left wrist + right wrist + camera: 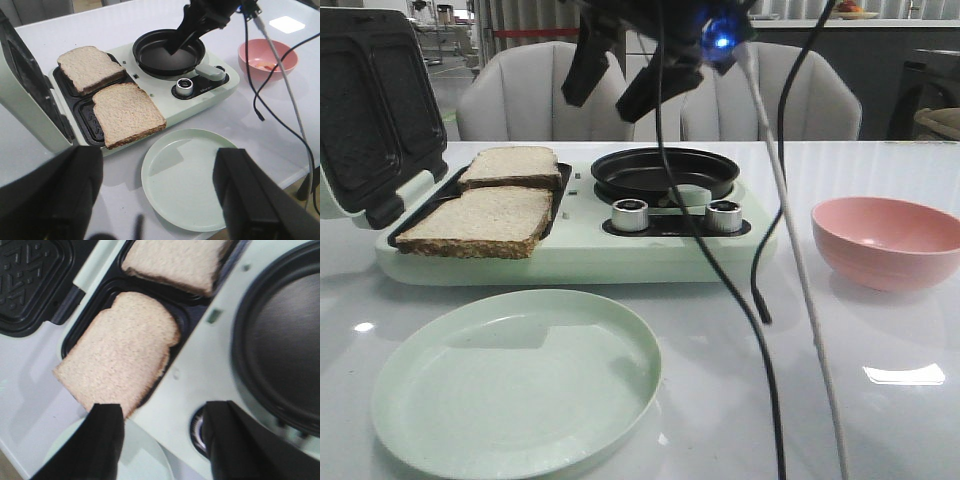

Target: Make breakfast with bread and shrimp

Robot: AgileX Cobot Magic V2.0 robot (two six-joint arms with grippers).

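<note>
Two bread slices lie side by side in the open sandwich maker's black trays, the near one (480, 222) (127, 112) (120, 357) overhanging its tray edge, the far one (513, 165) (90, 67) (175, 260) behind it. Small pink-orange bits that look like shrimp (265, 64) lie in the pink bowl (890, 240) (267, 57). My right gripper (620, 85) (182, 37) (165, 430) hangs open and empty above the appliance, between the bread and the pan. My left gripper (160, 200) is open and empty, high over the pale green plate (190, 175) (515, 385).
The appliance's black round pan (665, 172) (167, 50) is empty, with two knobs (630, 214) in front of it. The hinged lid (370, 110) stands open at the left. Black and white cables (775, 300) trail down across the table's right half.
</note>
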